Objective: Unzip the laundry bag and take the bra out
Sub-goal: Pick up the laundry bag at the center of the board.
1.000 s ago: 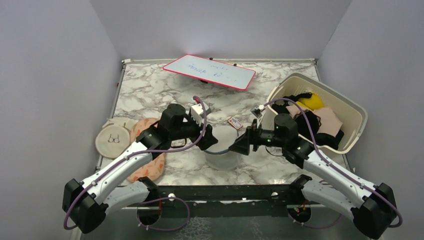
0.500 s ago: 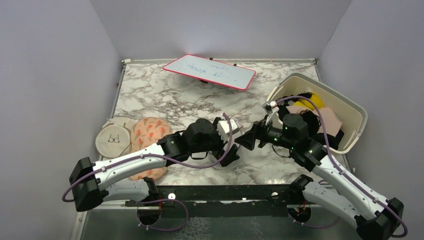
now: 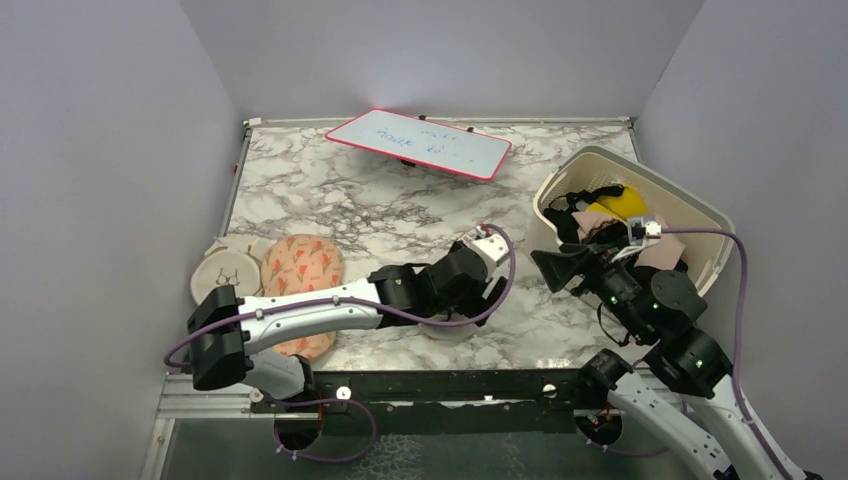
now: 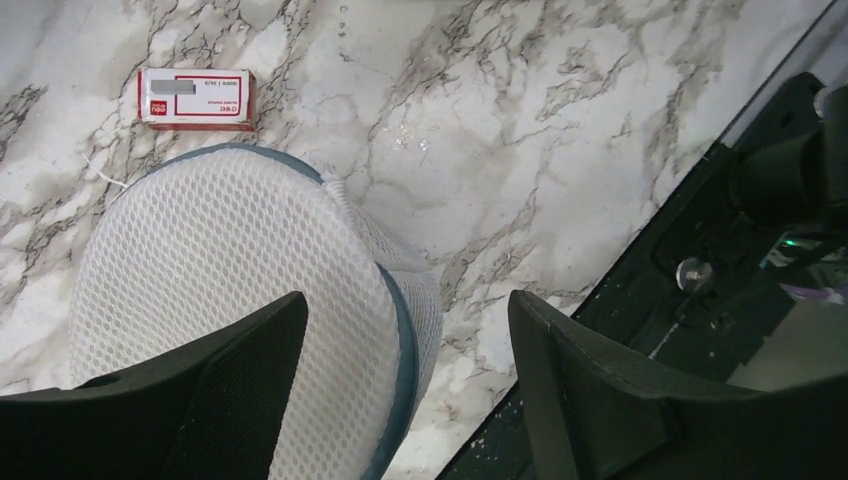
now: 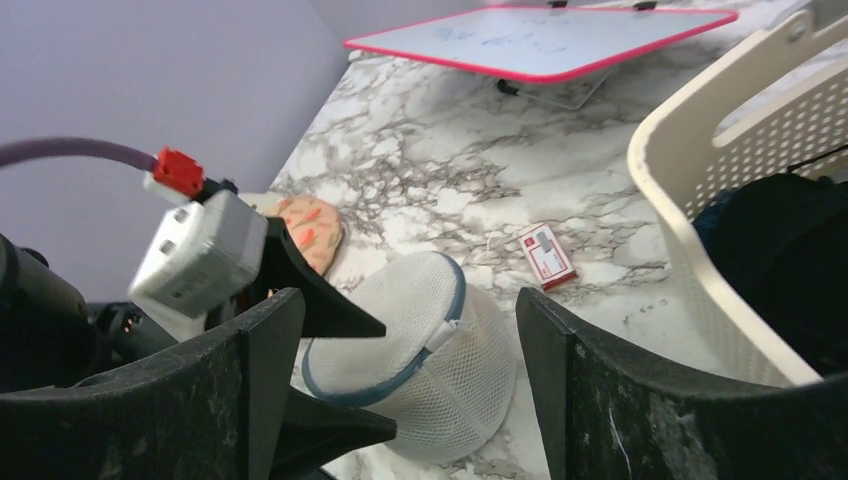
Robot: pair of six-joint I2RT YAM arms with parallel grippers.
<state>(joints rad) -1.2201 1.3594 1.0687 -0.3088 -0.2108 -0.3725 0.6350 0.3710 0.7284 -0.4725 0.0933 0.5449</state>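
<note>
Mesh laundry bag (image 4: pixel 230 290) sits tilted, near-middle of the table (image 3: pixel 330 190)
Left gripper (image 4: pixel 405 320) is spread wide right over the bag's blue-trimmed rim, gripping nothing. Right gripper (image 5: pixel 400 300) is wide open too and empty, off right by the basket (image 5: pixel 780 120).

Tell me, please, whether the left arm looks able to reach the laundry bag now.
Probably yes: the left gripper hangs open over the laundry bag, one finger above its top, the other past its side, nothing between. The right gripper is off by the basket.
</note>
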